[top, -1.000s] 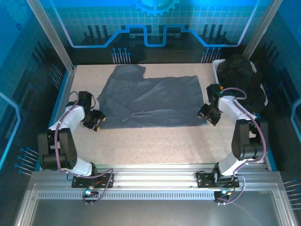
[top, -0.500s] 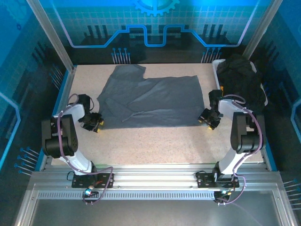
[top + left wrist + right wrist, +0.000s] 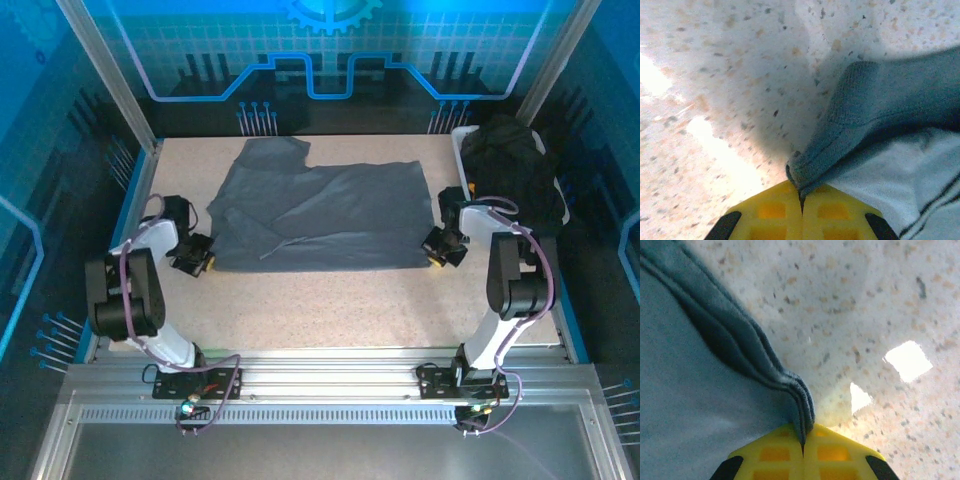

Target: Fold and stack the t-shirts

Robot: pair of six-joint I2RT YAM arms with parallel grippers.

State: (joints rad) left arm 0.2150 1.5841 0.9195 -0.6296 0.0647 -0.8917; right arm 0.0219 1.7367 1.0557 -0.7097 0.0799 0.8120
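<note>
The left gripper [image 3: 801,200] had its yellow fingers [image 3: 770,212] pinched together on the near-left corner of the grey shirt [image 3: 320,215]. The right gripper [image 3: 803,437] was clamped on the near-right hem corner, bunched in layers. One grey shirt, soft knit with stitched edges, lay flat between the two grippers. Bare speckled table [image 3: 330,300] lay open on the near side of both. Beyond the right fingers sat a black heap [image 3: 515,175], perhaps several shirts.

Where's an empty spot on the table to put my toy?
The wide bare table strip between the blue-grey t-shirt and the arm bases; also the far left corner beside its sleeve. Crowded: the right side, by the black t-shirts.
</note>
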